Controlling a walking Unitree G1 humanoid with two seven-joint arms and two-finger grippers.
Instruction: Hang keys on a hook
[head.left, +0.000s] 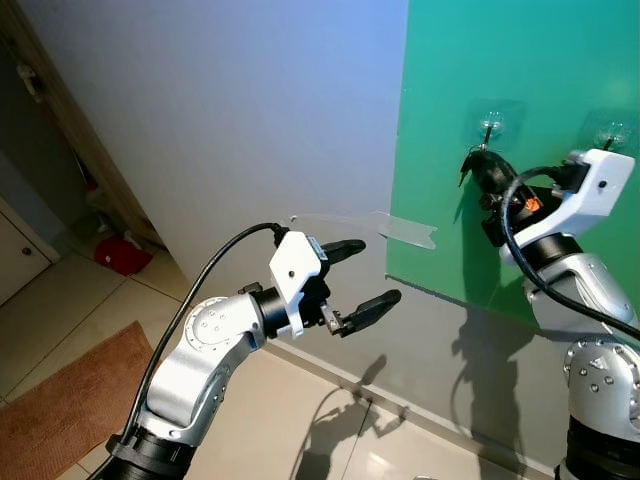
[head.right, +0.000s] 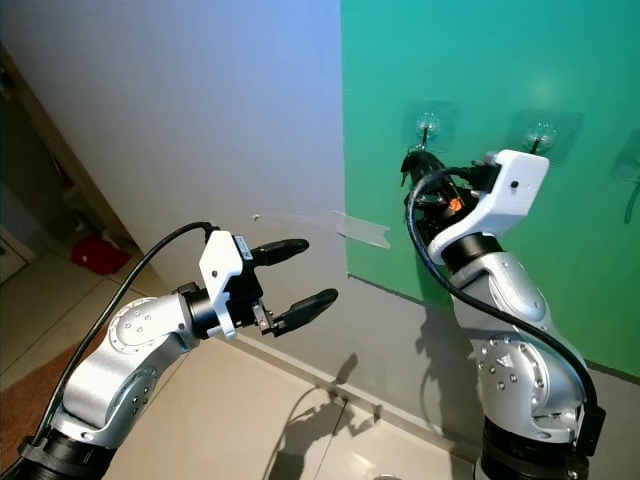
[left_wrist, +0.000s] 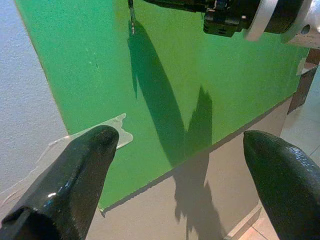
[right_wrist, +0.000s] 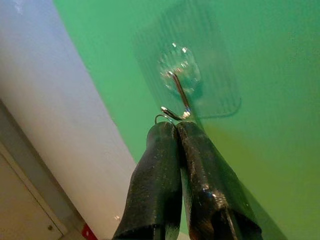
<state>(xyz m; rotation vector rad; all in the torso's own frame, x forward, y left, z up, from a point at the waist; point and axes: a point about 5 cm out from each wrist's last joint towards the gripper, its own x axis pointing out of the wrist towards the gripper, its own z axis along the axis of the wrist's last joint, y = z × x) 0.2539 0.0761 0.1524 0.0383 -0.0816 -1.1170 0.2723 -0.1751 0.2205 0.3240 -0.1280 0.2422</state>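
Hovering nearest the camera, well short of the green board (head.left: 520, 150) and off its lower left corner: left gripper (head.left: 362, 281), fingers spread wide, holding nothing. Farther in, right up at the board: right gripper (right_wrist: 176, 131), fingertips pinched together on a thin wire ring (right_wrist: 159, 119), likely the key ring, just under the clear stick-on hook (right_wrist: 179, 90) and about touching its upturned metal tip. One key showing beside the fingertips, on their left; cannot tell how many in all.

Probably light, stiff and slippery metal, apt to swing or twist; best kept pinched at the ring itself, leaving the loop free to slide over the tip. Hook pad only stuck on, so likely unfit for a hard push.

Beyond the hook: a second hook (head.right: 541, 133) to its right on the same smooth board, tape strip (head.left: 405, 229) at the board's left edge, pale wall (head.left: 220, 110), tiled floor (head.left: 290, 420), rust-coloured rug (head.left: 60, 410) far left.
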